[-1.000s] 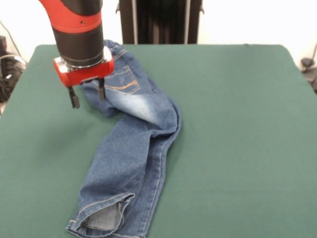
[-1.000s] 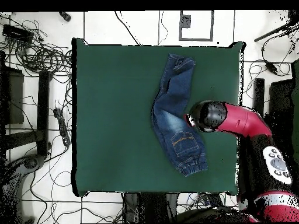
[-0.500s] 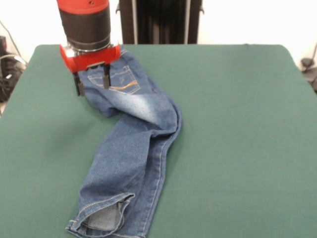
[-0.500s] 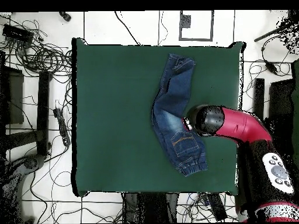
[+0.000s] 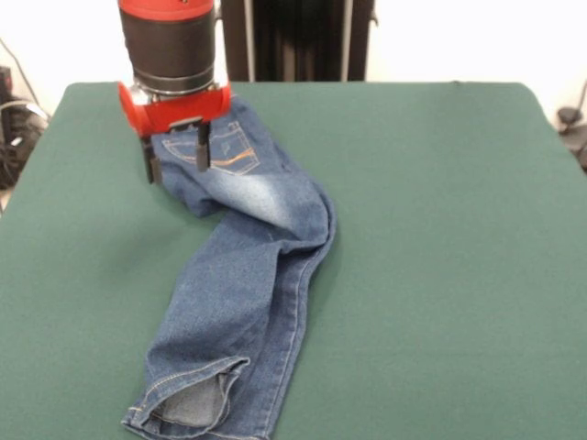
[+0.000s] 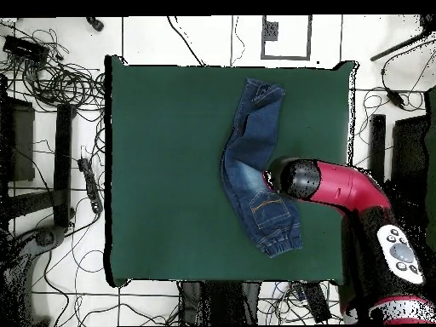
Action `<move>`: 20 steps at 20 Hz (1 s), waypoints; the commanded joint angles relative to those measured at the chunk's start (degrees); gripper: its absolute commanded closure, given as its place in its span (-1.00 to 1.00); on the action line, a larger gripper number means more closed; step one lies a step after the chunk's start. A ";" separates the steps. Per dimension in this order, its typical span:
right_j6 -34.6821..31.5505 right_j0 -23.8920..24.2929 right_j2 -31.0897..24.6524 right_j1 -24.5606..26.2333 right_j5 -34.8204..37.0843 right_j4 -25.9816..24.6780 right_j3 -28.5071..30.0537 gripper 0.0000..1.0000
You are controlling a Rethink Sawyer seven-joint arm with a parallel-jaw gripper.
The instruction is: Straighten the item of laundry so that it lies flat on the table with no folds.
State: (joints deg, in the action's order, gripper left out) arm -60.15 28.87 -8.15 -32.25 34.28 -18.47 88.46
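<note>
The item of laundry (image 5: 243, 284) is a small pair of blue jeans lying bent on the green table (image 5: 440, 275). Its legs are folded together and run toward the front edge, cuffs at the bottom. The seat with an orange-stitched pocket lies at the far left. My gripper (image 5: 177, 156) hangs open over the seat's left edge, one finger outside the denim and one over the pocket, holding nothing. In the overhead view the jeans (image 6: 255, 170) lie bent at the table's centre-right, and the arm's head (image 6: 294, 179) covers the gripper beside them.
Cables and stands (image 6: 51, 111) crowd the floor left of the table in the overhead view. A dark post (image 5: 293, 41) stands behind the far edge. Wide green cloth lies right of the jeans.
The gripper has moved away from the front edge and slightly right, from beside the seat to over its left edge. The jeans have not moved.
</note>
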 commanded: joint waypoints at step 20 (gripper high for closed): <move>-6.02 -3.70 -2.54 10.67 1.20 -0.97 0.23 -1.00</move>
State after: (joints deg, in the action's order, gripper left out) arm -60.15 28.82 -7.83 -27.02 28.26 -20.19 88.69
